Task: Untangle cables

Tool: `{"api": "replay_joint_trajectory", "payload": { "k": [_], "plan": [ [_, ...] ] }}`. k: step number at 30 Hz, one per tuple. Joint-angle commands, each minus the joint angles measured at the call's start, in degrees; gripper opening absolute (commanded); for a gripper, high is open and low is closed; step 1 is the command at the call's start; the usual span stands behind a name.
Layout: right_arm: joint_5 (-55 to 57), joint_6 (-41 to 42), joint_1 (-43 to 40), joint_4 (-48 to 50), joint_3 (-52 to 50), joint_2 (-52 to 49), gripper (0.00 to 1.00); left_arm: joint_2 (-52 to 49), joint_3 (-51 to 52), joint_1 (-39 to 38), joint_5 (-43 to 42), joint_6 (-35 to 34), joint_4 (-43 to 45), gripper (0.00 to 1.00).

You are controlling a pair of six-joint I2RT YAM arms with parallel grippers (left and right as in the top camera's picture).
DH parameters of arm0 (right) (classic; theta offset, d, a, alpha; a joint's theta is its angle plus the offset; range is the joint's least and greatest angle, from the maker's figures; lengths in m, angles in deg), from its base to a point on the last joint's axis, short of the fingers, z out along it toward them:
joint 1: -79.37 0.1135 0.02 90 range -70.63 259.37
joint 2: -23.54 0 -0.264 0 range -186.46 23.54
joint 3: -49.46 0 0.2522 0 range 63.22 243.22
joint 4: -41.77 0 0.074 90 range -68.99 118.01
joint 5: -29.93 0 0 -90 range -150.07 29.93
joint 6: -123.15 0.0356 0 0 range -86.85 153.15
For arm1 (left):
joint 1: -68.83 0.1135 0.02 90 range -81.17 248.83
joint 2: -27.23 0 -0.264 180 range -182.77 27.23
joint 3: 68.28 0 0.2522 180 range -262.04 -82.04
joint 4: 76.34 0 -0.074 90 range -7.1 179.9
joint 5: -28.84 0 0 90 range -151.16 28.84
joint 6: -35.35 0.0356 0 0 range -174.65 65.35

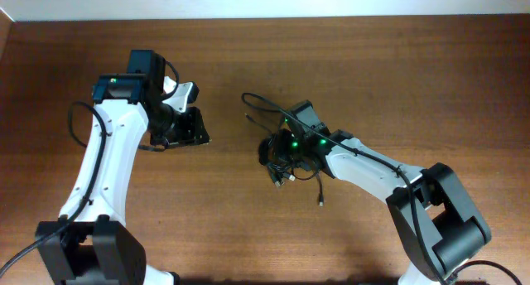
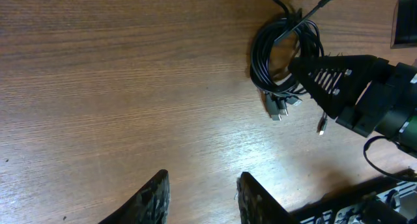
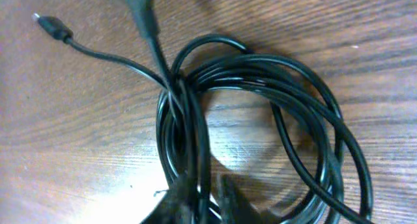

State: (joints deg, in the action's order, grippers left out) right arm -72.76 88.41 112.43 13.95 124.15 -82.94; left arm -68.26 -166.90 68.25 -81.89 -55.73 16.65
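The cables [image 1: 272,149] lie as a tangled coil of thin black cords at the middle of the wooden table. One strand runs up and left to a plug [image 1: 245,96], and another plug [image 1: 321,204] lies loose below the coil. My right gripper [image 1: 287,146] is down on the coil. In the right wrist view its blurred fingers [image 3: 179,201] are part open around a few strands of the cables [image 3: 260,68] at the coil's left side. My left gripper [image 2: 203,198] is open over bare wood with nothing between its fingers. It is well left of the coil [image 2: 287,55].
The table's far edge [image 1: 248,18] runs along the top of the overhead view. The right arm's body [image 2: 384,107] and its thicker wiring [image 2: 374,162] sit right of the coil. A dark rectangular object [image 2: 405,22] shows at the left wrist view's upper right.
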Motion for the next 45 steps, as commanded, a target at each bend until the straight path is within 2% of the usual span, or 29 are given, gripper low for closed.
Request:
{"api": "replay_joint_trajectory", "payload": {
  "k": [1, 3, 7, 9, 10, 11, 13, 15, 16, 19, 20, 22, 25, 27, 29, 32, 36, 37, 39, 41, 43, 45],
  "plan": [
    [0.74, -0.28, 0.37, 0.0, -0.26, -0.79, 0.27, -0.42, 0.61, -0.17, -0.02, 0.24, 0.17, 0.36],
    [0.96, -0.31, 0.37, 0.0, -0.28, -0.79, 0.29, -0.42, 0.61, -0.17, 0.0, 0.24, 0.24, 0.36],
    [2.29, -0.31, 0.37, 1.09, -0.28, -2.23, 0.28, -0.42, 0.61, -0.17, -0.02, 0.24, 0.35, 0.37],
    [2.19, -0.33, 0.35, 1.46, -0.28, -3.1, 0.17, -0.42, 0.61, -0.17, -0.02, 0.24, 0.35, 0.41],
    [1.73, -0.35, 0.35, 1.44, -0.28, -3.1, 0.04, -0.42, 0.61, -0.17, -0.02, 0.24, 0.31, 0.42],
    [-0.17, -0.37, 0.31, 1.16, -0.26, -3.08, 0.04, -0.42, 0.61, -0.17, -0.02, 0.24, 0.26, 0.44],
    [-9.57, -4.42, -1.05, 1.11, -0.22, -2.6, 0.04, -0.42, 0.61, -0.17, -0.07, 0.24, 0.09, 0.46],
    [-23.89, -14.21, -4.31, 4.46, -0.2, 0.37, 0.04, -0.42, 0.61, -0.17, -2.84, 0.26, -0.11, 0.52],
    [-29.29, -16.26, -5.73, 5.62, -0.2, 1.68, 0.04, -0.42, 0.61, -0.17, -3.56, 0.26, -0.11, 0.53],
    [-39.6, -17.38, -9.11, 7.26, -0.2, 4.37, 0.04, -0.42, 0.61, -0.17, -8.46, 0.26, -0.79, 0.53],
    [-44.54, -17.35, -9.92, 9.11, -0.2, 4.55, 0.04, -0.42, 0.61, -0.17, -10.91, 0.26, -0.87, 0.5],
    [-45.66, -16.85, -9.81, 9.9, -0.22, 4.55, 0.04, -0.42, 0.61, -0.17, -11.93, 0.24, -0.79, 0.43],
    [-45.62, -15.76, -9.68, 10.01, -0.22, 4.55, 0.04, -0.42, 1.16, -0.87, -13.18, -1.05, -0.17, 0.42],
    [-45.57, -14.71, -9.66, 10.01, -0.22, 4.55, 0.04, -0.42, 3.21, -2.54, -13.14, -1.33, 3.23, 0.42],
    [-45.22, -14.27, -9.66, 9.99, -0.22, 4.55, 0.04, -0.42, 7.61, -4.68, -12.96, -4.96, 8.63, 0.42],
    [-45.18, -14.32, -9.68, 9.99, -0.22, 4.52, 0.04, -0.42, 14.95, -8.39, -13.0, -8.04, 18.47, 0.47],
    [-45.18, -14.32, -9.66, 9.99, -0.22, 4.52, 0.04, -0.42, 16.48, -11.1, -13.18, -12.35, 24.26, 0.45],
    [-45.18, -14.32, -9.66, 9.99, -0.22, 4.52, 0.04, -0.42, 16.48, -11.43, -13.18, -14.12, 25.31, 0.43],
    [-45.18, -14.32, -9.66, 9.97, -0.22, 4.52, 0.04, -0.42, 16.48, -11.82, -13.18, -16.11, 25.83, 0.31],
    [-45.18, -14.32, -9.66, 9.97, -0.22, 4.52, 0.04, -0.42, 16.85, -12.33, -12.92, -16.26, 25.88, 0.28],
    [-45.18, -14.34, -9.68, 9.97, -0.22, 4.52, 0.04, -0.42, 18.47, -12.94, -12.92, -16.26, 26.58, 0.03],
    [-45.16, -14.36, -9.68, 9.92, -0.24, 4.52, 0.04, -0.42, 18.95, -12.92, -12.94, -16.22, 26.58, 0.0]
  ]
}}
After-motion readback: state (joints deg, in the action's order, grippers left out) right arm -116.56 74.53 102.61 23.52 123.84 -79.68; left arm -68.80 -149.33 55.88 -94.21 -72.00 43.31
